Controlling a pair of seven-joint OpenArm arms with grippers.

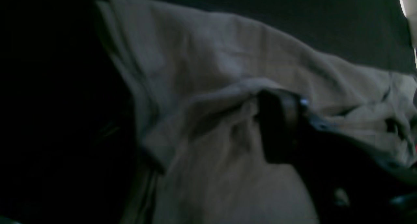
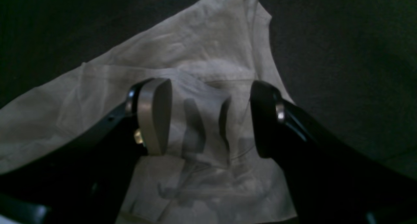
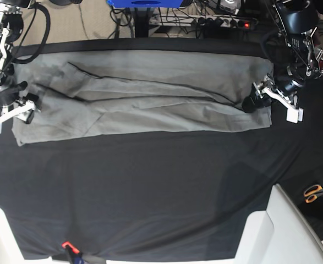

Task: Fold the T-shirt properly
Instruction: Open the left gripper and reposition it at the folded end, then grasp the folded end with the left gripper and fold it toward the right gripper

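The grey T-shirt (image 3: 144, 99) lies as a long band across the far part of the black table cloth (image 3: 150, 187), with creases running along it. My left gripper (image 3: 253, 100) is at the shirt's right end. In the left wrist view one dark finger (image 1: 280, 126) presses into a bunched fold of the T-shirt (image 1: 221, 54); the other finger is hidden under cloth. My right gripper (image 3: 28, 105) is at the shirt's left end. In the right wrist view it (image 2: 208, 116) stands partly open just above the T-shirt (image 2: 202, 48), its fingers casting shadows on it.
Orange-handled scissors (image 3: 315, 192) lie at the right table edge. White panels (image 3: 271, 231) rise at the front right and front left corners. A power strip (image 3: 227, 22) and cables lie behind the table's far edge. A small red item (image 3: 67, 245) sits at the front edge.
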